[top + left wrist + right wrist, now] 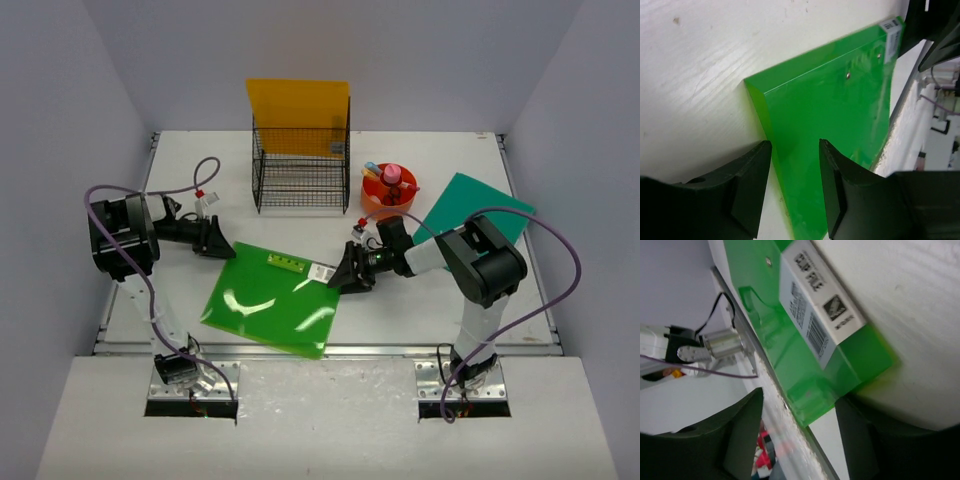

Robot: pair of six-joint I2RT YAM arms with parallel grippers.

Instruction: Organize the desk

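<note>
The counter (pixel 190 175) fills the middle of the top view, white, with a silver rail (pixel 400 350) along its near edge. On it, in the near middle, lies a green clip file (pixel 270 298), flat and a little turned, and its near corner reaches over the rail. At the back stands a black wire rack (pixel 300 170) with an orange folder (pixel 297 105) upright in it. Beside the rack, on the right, is a round orange tray (pixel 388 190) with pens, and a teal folder (pixel 475 210) lies further to the right.

The left gripper (pixel 222 243) is at the far left corner of the file, and its fingers stand apart with the edge of the file between them. The right gripper (pixel 350 275) is at the far right corner, next to the white label (pixel 321 271). It is also spread and it presses on nothing.

We judge the file to be light and thin. It is probably stiff enough to keep its shape but will bend if we lift it from one corner only. Its surface is glossy, so the fingers may slip on it. Because it lies flat on the counter, a finger cannot go under it easily. We think the best hold is on an edge or a corner, perhaps where the file passes over the rail. With one gripper on each side it should sag less.
</note>
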